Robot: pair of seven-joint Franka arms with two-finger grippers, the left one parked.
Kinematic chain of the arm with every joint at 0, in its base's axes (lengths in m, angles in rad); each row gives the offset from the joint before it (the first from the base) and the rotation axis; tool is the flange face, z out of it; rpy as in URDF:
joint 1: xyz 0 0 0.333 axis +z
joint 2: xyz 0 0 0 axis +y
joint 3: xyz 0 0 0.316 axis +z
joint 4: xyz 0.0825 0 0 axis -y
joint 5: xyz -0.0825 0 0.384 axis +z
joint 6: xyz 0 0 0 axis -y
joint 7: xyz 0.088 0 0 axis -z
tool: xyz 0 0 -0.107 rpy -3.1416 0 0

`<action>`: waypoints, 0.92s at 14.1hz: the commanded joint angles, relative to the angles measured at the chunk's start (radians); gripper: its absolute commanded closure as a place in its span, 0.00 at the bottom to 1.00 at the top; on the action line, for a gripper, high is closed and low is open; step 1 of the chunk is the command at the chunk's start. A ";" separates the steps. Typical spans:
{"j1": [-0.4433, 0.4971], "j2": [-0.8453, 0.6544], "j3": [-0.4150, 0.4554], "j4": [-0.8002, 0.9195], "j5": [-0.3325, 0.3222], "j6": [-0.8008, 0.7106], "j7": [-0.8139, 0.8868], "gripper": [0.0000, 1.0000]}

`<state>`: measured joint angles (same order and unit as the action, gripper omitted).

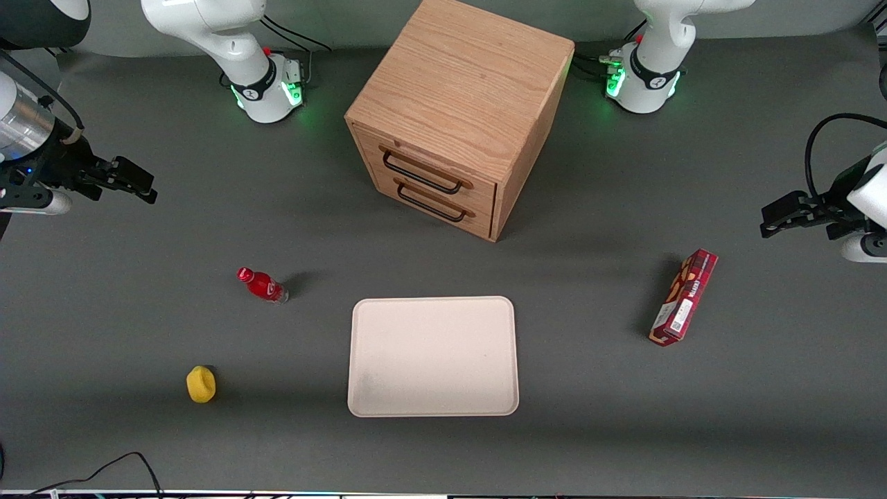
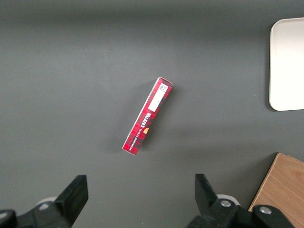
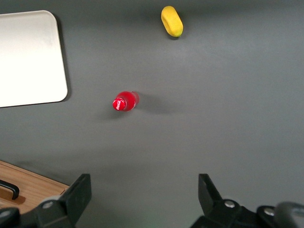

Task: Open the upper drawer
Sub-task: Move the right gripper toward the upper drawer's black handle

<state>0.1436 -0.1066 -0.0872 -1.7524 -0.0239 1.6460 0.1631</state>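
- Nearest the front camera lay the pale, rounded-corner rectangular tray, flat on the dark grey table, with nothing on it.
- A small yellow rounded object sat toward the working arm's end of the table; a small red bottle with a red cap stood farther from the camera than it, near the tray's corner but apart from it.
- A red rectangular snack box lay toward the parked arm's end, well apart from everything else.
- The boxy light oak cabinet stood farther from the camera than the tray. Its upper drawer was shut flush, with the black wire bar handle across its front, just above the like handle of the lower drawer.
- My gripper hung above the table at the working arm's end, well apart from the cabinet, with its fingers spread wide and nothing between them.
- Judgement: the reach had not begun. I should close on the top bar near its middle, then pull straight out along the drawer's own line, since the cabinet stands angled.
- Risk: the two bars lie close together; coming in low could catch the lower one.
- Room: bare table lay between the gripper and the drawer front; the bottle stood nearer the camera than that path. The tray's edge lay in front of the drawers, with a gap for travel.
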 commanded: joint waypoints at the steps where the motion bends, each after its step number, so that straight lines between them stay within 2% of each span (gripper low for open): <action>1: 0.002 0.015 -0.003 0.031 -0.010 -0.021 -0.019 0.00; 6: 0.007 0.016 0.001 0.057 -0.007 -0.028 -0.029 0.00; 7: 0.010 0.018 0.010 0.063 0.019 -0.052 -0.078 0.00; 10: 0.014 0.027 0.030 0.062 0.172 -0.080 -0.178 0.00; 13: 0.014 0.097 0.128 0.135 0.267 -0.080 -0.189 0.00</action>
<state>0.1542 -0.0840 -0.0139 -1.7067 0.1824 1.5916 0.0057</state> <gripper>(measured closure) 0.000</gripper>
